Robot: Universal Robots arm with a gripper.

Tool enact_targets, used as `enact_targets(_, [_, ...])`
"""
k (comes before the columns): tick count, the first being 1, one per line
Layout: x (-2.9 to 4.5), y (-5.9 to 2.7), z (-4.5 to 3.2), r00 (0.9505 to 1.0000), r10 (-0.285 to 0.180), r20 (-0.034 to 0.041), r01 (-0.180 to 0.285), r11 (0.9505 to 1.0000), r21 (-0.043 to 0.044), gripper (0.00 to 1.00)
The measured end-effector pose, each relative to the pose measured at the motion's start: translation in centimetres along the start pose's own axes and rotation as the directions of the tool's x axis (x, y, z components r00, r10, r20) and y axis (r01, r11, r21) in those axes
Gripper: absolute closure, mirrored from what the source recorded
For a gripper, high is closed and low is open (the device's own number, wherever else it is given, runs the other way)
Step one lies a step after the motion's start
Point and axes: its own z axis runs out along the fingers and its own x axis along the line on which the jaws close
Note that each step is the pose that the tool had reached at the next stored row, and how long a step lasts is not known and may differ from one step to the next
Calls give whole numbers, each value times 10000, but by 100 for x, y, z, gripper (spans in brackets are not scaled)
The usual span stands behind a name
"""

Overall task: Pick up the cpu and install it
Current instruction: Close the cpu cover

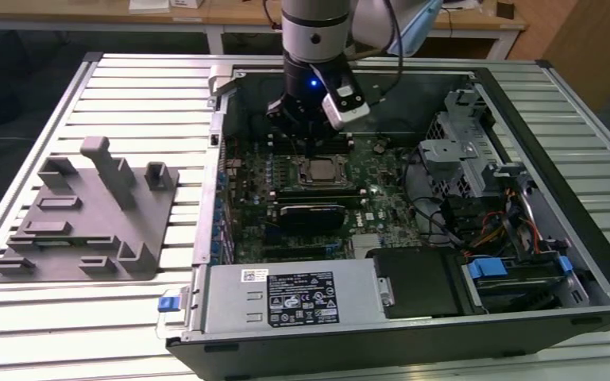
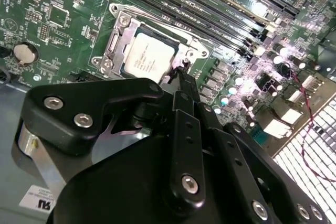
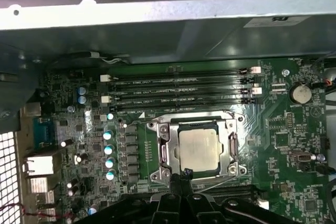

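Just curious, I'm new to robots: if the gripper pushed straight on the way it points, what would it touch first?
Most likely the edge of the socket frame beside the cpu: the gripper hangs by that rim in the first wrist view, though depth is unclear.

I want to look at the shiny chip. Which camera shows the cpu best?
The first wrist view: the cpu faces the camera squarely, whole, in its socket frame. The second wrist view shows it slanted; the exterior view shows it far off.

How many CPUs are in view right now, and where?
1. The cpu lies inside the socket frame on the motherboard, close to the gripper; the grey fixture has posts that could hide another.
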Motion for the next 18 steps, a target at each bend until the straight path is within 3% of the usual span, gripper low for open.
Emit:
enact_targets(8, [10,21,121,10000,2,3,-2,10000,57,89])
enact_targets(18, [11,23,140,10000,3,6,-3,10000,53,89])
